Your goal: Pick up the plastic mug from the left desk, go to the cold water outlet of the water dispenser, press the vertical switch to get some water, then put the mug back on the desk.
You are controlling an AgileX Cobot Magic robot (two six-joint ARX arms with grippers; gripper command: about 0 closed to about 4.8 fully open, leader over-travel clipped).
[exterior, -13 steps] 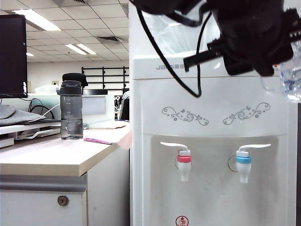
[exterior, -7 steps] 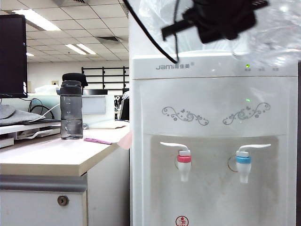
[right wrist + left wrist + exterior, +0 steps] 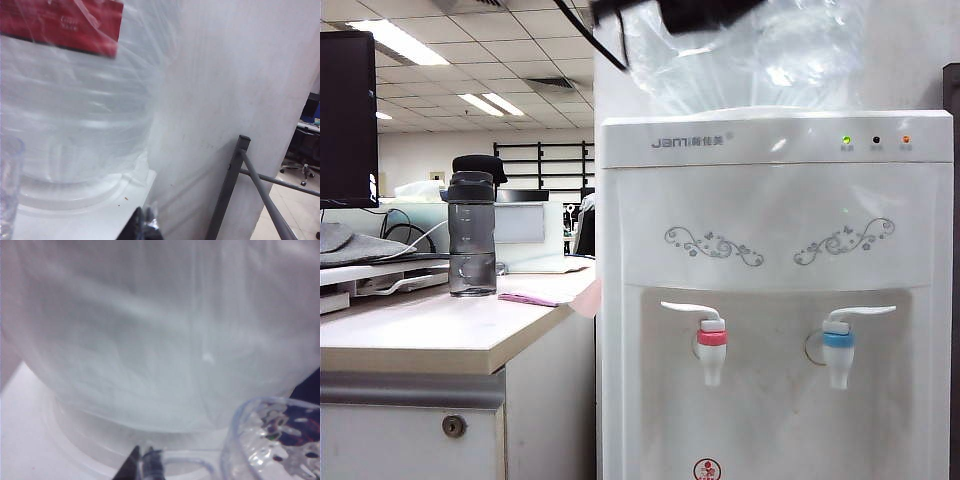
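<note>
Close to the left wrist camera, the left gripper point(image 3: 145, 467) is closed on the thin handle of the plastic mug point(image 3: 272, 440), a clear, colourless cup with a faceted wall. The mug is a little above the white top of the water dispenser point(image 3: 770, 220), just beside the big clear water bottle point(image 3: 150, 340). In the right wrist view the mug's wall point(image 3: 7, 185) stands about upright, long axis vertical and mouth up, and its handle points toward the left gripper. The right gripper point(image 3: 144, 225) is at the dispenser's back corner, near a grey metal frame point(image 3: 235, 185); its fingers are together. On the exterior view, the left desk point(image 3: 420, 335) with pale beige top comes first, its right edge just beside the tall white dispenser. Most of the desk top near this edge is bare, except a flat pink object point(image 3: 528, 298). Lower on the dispenser front, the cold water outlet point(image 3: 838, 340), a white tap with blue collar, has open room under it, well apart from the red-collared tap point(image 3: 711, 340). Farther back stands a smoky-grey bottle with black cap point(image 3: 472, 225).
</note>
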